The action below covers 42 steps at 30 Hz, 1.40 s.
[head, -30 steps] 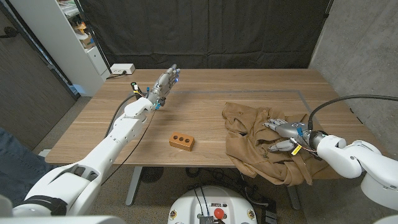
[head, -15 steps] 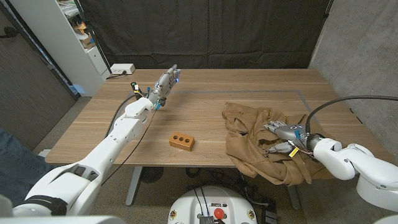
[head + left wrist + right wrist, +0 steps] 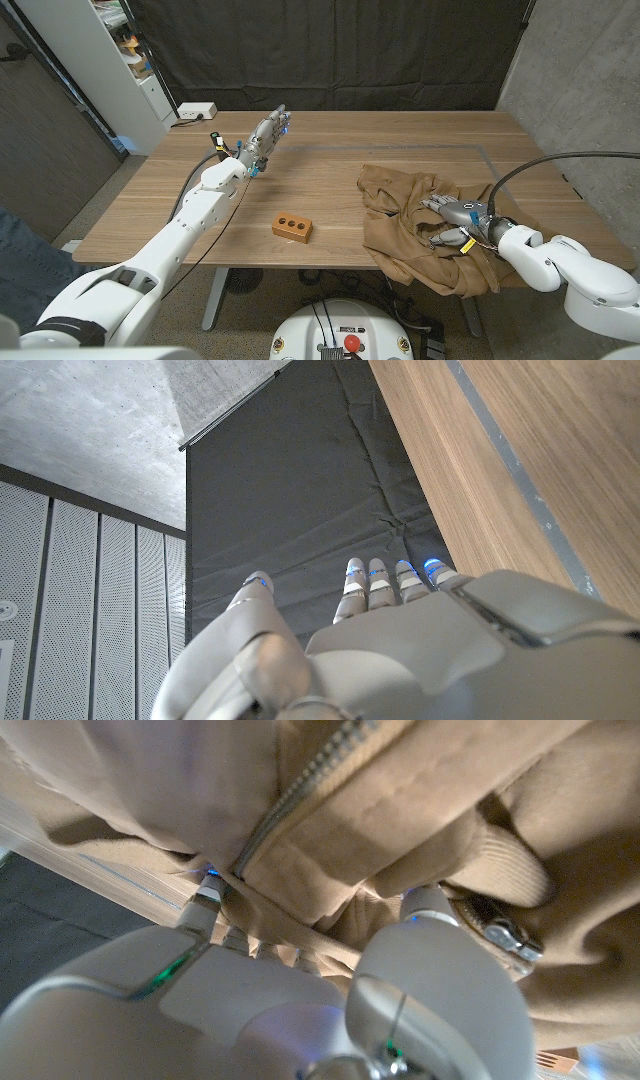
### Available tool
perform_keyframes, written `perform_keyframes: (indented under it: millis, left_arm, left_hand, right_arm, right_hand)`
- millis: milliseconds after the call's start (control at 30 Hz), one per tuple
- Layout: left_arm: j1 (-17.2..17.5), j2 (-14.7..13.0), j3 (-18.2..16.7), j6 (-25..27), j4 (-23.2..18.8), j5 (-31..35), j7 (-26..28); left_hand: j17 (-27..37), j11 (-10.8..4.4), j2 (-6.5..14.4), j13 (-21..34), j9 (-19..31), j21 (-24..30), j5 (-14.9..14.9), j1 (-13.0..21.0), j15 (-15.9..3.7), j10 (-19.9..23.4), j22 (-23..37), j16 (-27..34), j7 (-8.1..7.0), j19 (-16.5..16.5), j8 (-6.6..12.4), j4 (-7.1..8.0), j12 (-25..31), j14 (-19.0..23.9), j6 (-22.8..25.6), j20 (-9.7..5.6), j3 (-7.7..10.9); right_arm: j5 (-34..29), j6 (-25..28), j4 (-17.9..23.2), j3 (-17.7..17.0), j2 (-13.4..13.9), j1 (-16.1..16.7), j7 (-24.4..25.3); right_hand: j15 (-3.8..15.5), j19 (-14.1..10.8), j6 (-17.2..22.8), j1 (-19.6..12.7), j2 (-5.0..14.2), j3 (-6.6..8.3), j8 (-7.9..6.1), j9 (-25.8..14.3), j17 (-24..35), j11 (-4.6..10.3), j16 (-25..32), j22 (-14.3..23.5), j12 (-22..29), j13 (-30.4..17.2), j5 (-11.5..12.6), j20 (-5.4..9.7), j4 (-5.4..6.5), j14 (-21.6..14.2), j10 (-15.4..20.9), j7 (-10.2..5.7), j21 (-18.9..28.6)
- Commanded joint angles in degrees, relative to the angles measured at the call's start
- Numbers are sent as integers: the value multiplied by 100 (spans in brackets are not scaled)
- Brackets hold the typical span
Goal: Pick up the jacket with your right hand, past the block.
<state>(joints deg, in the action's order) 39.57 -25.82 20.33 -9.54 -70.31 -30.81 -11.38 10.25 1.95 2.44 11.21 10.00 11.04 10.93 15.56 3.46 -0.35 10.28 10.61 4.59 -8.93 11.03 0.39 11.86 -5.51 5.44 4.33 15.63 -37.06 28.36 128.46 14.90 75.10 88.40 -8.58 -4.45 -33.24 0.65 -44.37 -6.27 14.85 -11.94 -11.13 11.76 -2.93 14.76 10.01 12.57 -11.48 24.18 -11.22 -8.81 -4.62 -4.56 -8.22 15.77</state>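
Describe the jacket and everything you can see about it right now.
The jacket is tan, of soft thick cloth, and lies crumpled in a heap on the right half of the wooden table, one fold hanging over the near edge. The right wrist view shows a metal zipper and a ribbed cuff. The right robot hand rests on top with its fingers dug into the folds. The brown block lies apart, to its left.

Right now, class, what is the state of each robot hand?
Left hand: open, raised above the table, holding nothing.
Right hand: fingers pushed into the tan jacket; a firm grip cannot be told.
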Motion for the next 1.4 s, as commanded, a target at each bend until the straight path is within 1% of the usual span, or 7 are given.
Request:
perform_keyframes:
  millis: [33, 433, 667, 833, 900, 1100, 1400]
  left_arm:
    - [111, -61, -42, 36, -154, -30, 45]
    - [204, -90, -68, 54, -270, -41, 116]
    - [274, -116, -80, 96, -397, -34, 193]
    - [319, -129, -80, 126, -480, -24, 239]
    - [323, -123, -81, 127, -486, -30, 242]
    - [306, -90, -77, 80, -445, -48, 204]
    - [270, -71, -88, 39, -368, -67, 169]
  left_hand:
    - [16, -12, 37, 5, 31, 26, -11, 3, -13, 1, 6, 9, 8, -7, -8, -35, 30, -68, 56, 75, 14]
    - [16, -16, 36, 6, 32, 37, -11, -7, -12, 5, 6, 13, 6, 19, -2, -42, 33, -59, 80, 176, 8]
    - [17, -29, 36, 6, 33, 35, -11, -12, -15, 3, 7, 14, 3, 15, -1, -44, 32, -59, 88, 195, 5]
    - [17, -30, 37, 6, 33, 35, -10, -15, -14, 4, 7, 15, 9, 16, 0, -46, 32, -57, 95, 203, 3]
    - [17, -30, 37, 6, 33, 35, -10, -16, -16, 3, 7, 15, 10, 17, 0, -46, 32, -57, 96, 205, 3]
    - [18, -32, 38, 6, 33, 35, -10, -20, -18, 4, 7, 15, 8, 16, 0, -48, 32, -56, 100, 211, 1]
    - [18, -34, 40, 6, 33, 37, -10, -26, -19, 3, 7, 16, 7, 20, 2, -51, 32, -56, 111, 217, -1]
  right_arm:
    - [-97, 35, -571, 916, -277, -658, 371]
    - [-513, -197, -1289, 1553, -662, -1222, 597]
    - [-644, -287, -1575, 1616, -821, -1138, 1388]
    - [-377, -385, -1536, 1381, -788, -915, 2033]
    - [-295, -418, -1505, 1288, -760, -838, 2260]
    - [-86, -552, -1392, 1080, -661, -731, 2628]
    - [175, -575, -1077, 707, -424, -528, 2925]
  right_hand:
    - [199, -896, 213, -545, 299, -36, -67, -46, 136, 59, 224, 13, 90, -60, 8, 109, 42, -436, 238, -105, 240]
    - [490, -1550, 451, -1012, 499, -26, -114, -91, 398, 206, 521, 3, 143, -141, -64, 516, 0, -808, 408, -218, 323]
    - [856, -2235, 1248, -1695, 773, -140, -450, -341, 1066, 409, 1235, 65, 489, -364, -335, 1140, 3, -1533, 1112, -367, 476]
    - [1560, -3204, 2794, -2602, 1242, -307, -1394, -1150, 2715, 815, 2721, 407, 1521, -1253, -980, 2145, -3, -3005, 2391, -336, 1379]
    - [1641, -3235, 3081, -2775, 1301, -326, -1665, -1440, 3189, 910, 2955, 699, 1884, -1618, -1148, 2296, 1, -3222, 2696, -305, 1754]
    - [1711, -2980, 3665, -3476, 1327, -243, -3123, -3390, 5296, 1155, 2956, 1229, 3348, -3963, -1393, 2388, 22, -4299, 2910, -222, 3273]
    - [1709, -2951, 3786, -3817, 1364, -168, -3220, -3428, 5865, 1249, 3337, 1347, 3782, -4964, -1322, 2398, -7, -4640, 3000, -184, 3854]
